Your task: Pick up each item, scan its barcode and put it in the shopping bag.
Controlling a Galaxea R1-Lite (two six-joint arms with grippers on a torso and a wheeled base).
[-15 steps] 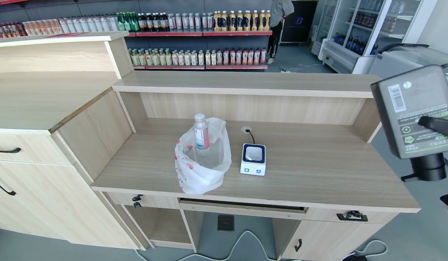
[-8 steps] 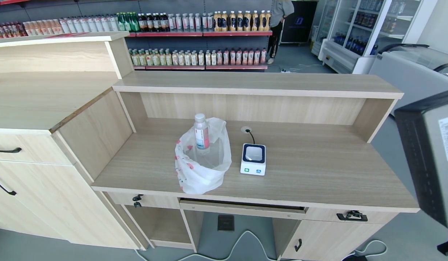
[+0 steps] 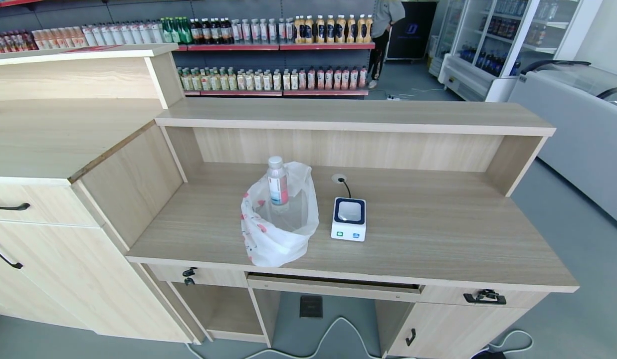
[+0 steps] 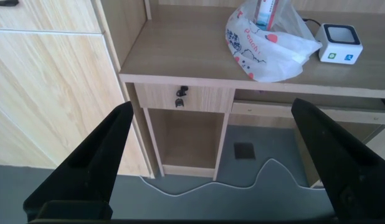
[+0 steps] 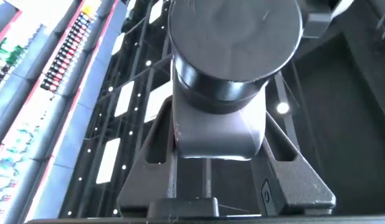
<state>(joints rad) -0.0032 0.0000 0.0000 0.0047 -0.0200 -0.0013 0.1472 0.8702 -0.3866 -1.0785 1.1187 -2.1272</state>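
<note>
Left claw (image 4: pixel 212 106) spread wide, grasping nothing, facing wooden counter (image 3: pixel 438 234); shopping bag (image 3: pixel 276 239) atop; drink shelves (image 3: pixel 268 47) behind.

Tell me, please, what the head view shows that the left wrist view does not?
Head view: red store shelves of bottled drinks and glass-door coolers. Left wrist view: the left tool, black fingers spread open. Both: the white plastic shopping bag holding a clear bottle, the white square scanner, the light wooden counter.
</note>
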